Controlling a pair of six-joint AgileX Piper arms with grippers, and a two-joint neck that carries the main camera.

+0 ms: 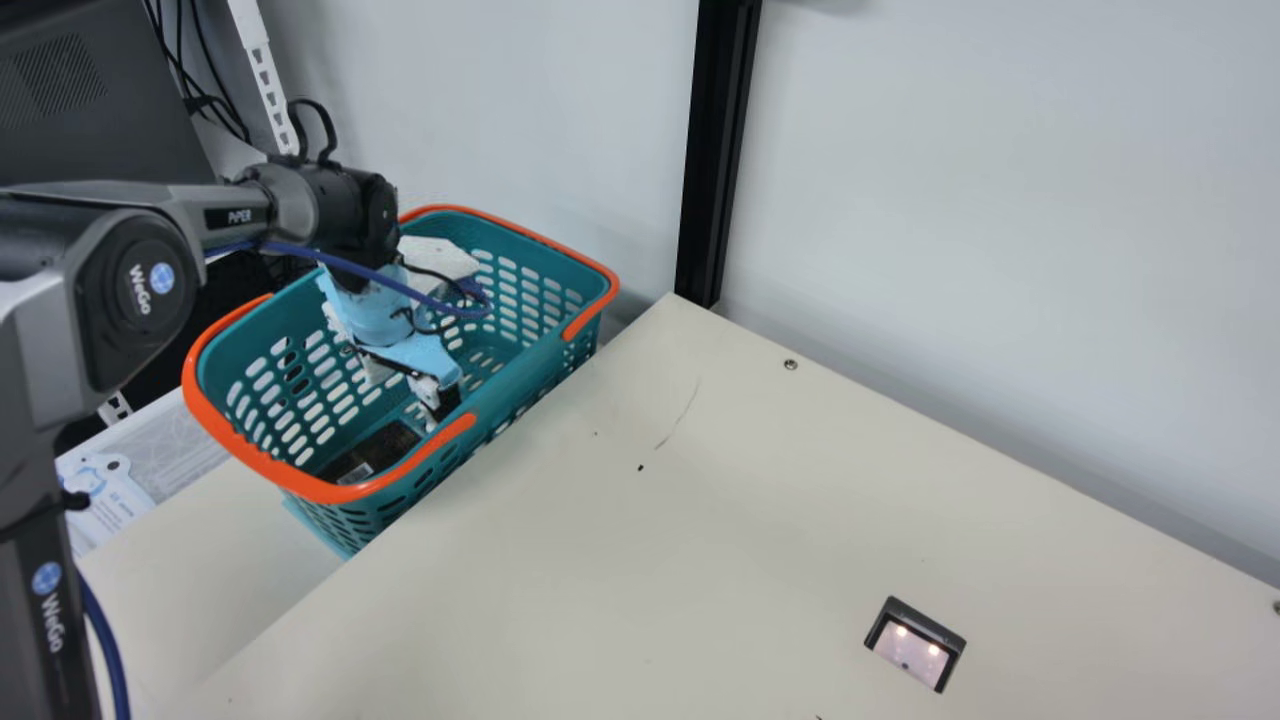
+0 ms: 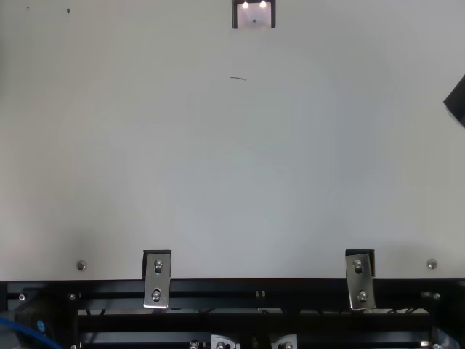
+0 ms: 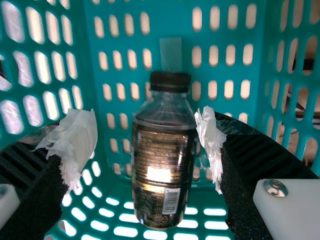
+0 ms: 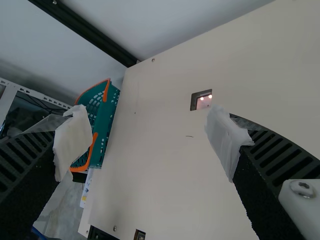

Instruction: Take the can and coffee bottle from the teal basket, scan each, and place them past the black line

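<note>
1. Starting at the counter's (image 2: 218, 174) near edge, we have two metal brackets, one left (image 2: 157, 280) and one right (image 2: 360, 280), set well apart and overlapping that edge.
2. Over the counter we hold our right gripper (image 4: 148, 142), its padded fingertips spread wide, with nothing gripped.
3. Farther in, a short dark mark (image 2: 238, 78) runs across the counter.
4. Just beyond that mark sits our scanner (image 1: 915, 645), well in from the counter's left and near edges, two bright spots glowing in its black frame.
5. Close against the counter's left edge, toward the far-left corner, we have the teal basket (image 1: 525, 375) with its orange handles (image 1: 590, 320).
6. Down inside, toward the basket's near end, is our coffee bottle (image 1: 375, 455), dark-capped and dark-labelled; whether it lies flat or leans, we cannot tell.
7. Inside the basket too is our left gripper (image 1: 415, 378), its fingers well apart; the left wrist view puts the bottle between their white-wrapped tips, and we have no grip on it.
8. Farthest off, a black post (image 1: 715, 160) stands by the counter's far-left corner, against a pale wall (image 1: 980, 200).
</note>
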